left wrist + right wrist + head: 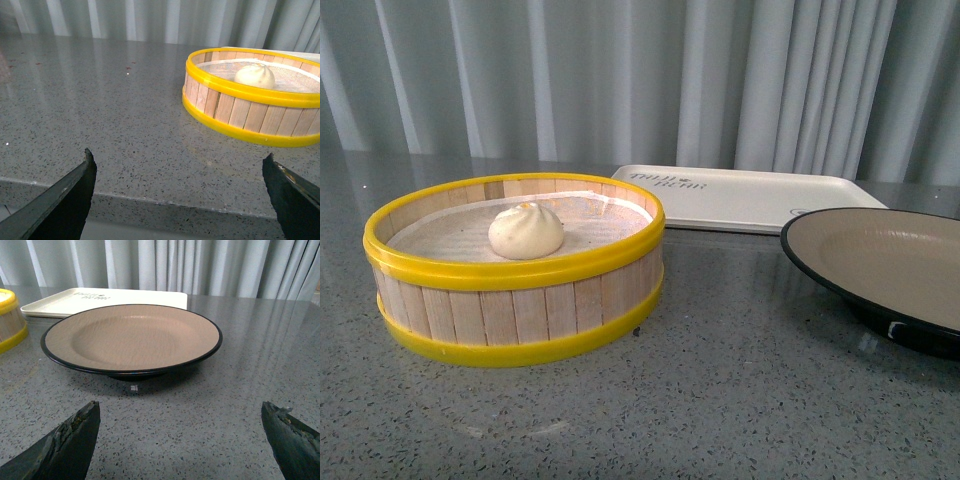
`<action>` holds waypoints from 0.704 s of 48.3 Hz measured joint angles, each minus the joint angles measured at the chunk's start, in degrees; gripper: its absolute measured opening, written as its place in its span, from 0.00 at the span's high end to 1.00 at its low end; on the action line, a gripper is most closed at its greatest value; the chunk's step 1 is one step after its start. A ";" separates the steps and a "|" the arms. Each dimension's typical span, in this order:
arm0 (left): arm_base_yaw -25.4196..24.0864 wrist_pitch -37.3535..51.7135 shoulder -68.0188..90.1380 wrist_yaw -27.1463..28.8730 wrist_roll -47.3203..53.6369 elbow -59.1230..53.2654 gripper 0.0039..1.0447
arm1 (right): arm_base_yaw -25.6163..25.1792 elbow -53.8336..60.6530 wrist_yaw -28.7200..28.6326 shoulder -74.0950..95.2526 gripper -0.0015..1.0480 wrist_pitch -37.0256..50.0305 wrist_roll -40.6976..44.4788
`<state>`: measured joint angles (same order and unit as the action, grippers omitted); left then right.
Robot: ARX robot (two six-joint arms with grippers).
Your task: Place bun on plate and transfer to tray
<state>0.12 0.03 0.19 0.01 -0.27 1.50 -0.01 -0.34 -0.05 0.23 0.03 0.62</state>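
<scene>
Plainly: pleated bun [526, 230] in slatted wooden steamer [520, 312].

Before me, grey speckled table [720, 410] bearing wooden steamer basket [520, 312], cream tray [750, 200] and black-rimmed plate [885, 262].

We see our left end effector [179, 152] with its two dark fingers spread wide apart above the grey speckled desk [100, 100]. Ahead sits a yellow-rimmed wooden steamer basket [240, 110] holding the white bun [255, 76], with a pale curtain [150, 20] behind.
</scene>
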 joint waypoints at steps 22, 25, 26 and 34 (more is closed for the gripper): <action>0.00 0.00 0.00 0.00 0.02 0.00 0.06 | 0.00 0.02 0.00 0.00 0.08 0.00 -0.02; 0.00 0.00 0.00 0.00 0.00 0.00 0.06 | 0.00 0.00 0.00 0.00 0.08 0.00 -0.02; 0.00 0.00 0.00 0.00 0.00 0.00 0.06 | 0.00 0.00 0.00 0.00 0.08 0.00 -0.02; 0.00 0.00 0.00 0.00 0.00 0.00 0.06 | 0.00 0.00 0.00 0.00 0.08 0.00 -0.02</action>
<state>0.12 0.03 0.19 0.01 -0.27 1.50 -0.01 -0.34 -0.05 0.23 0.03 0.60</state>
